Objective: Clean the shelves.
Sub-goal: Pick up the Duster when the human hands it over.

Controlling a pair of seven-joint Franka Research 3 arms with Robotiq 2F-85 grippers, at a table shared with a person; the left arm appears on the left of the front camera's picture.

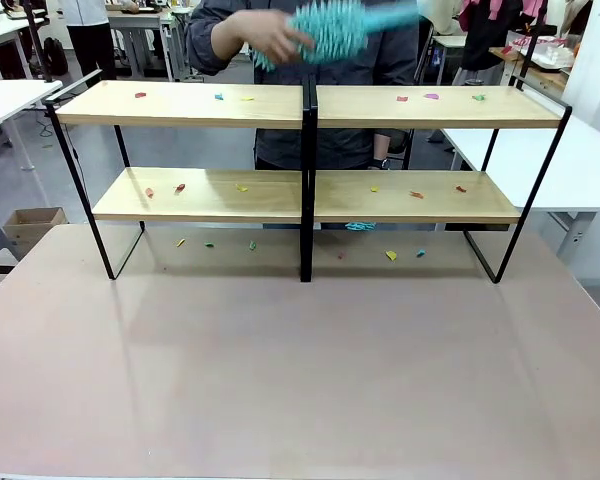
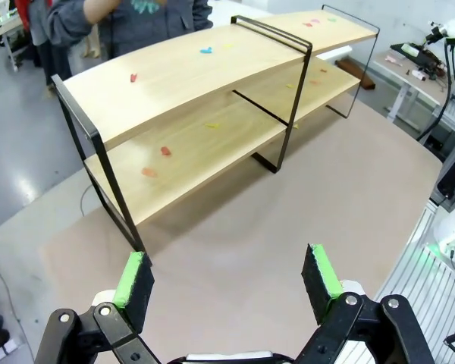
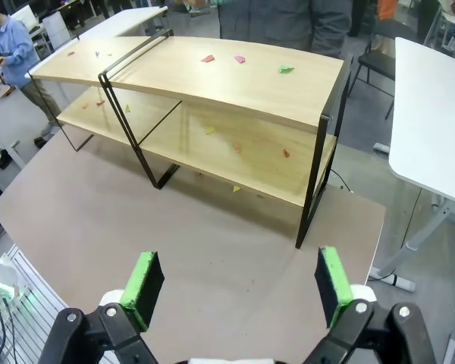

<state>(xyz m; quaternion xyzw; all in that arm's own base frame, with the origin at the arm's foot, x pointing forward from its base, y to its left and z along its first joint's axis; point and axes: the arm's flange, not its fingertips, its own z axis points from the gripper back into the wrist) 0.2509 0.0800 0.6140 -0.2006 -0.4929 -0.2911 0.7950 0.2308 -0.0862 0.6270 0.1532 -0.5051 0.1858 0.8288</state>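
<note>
the left jaws stand wide open and empty, their green pads (image 2: 133,277) above the bare near part of the tabletop (image 1: 300,370); the right jaws are spread just as wide, pads (image 3: 145,279) holding nothing. the shelves (image 1: 180,105) stand along the tabletop's far edge, with coloured scraps (image 1: 140,95) dotted over both boards and underneath. behind them a person's hand (image 1: 270,35) holds a teal duster (image 1: 335,28) above the top board. sweeping looks about to start: best to brush each board from its ends toward one edge, ease round the black centre post (image 1: 307,180), then gather what drops.
</note>
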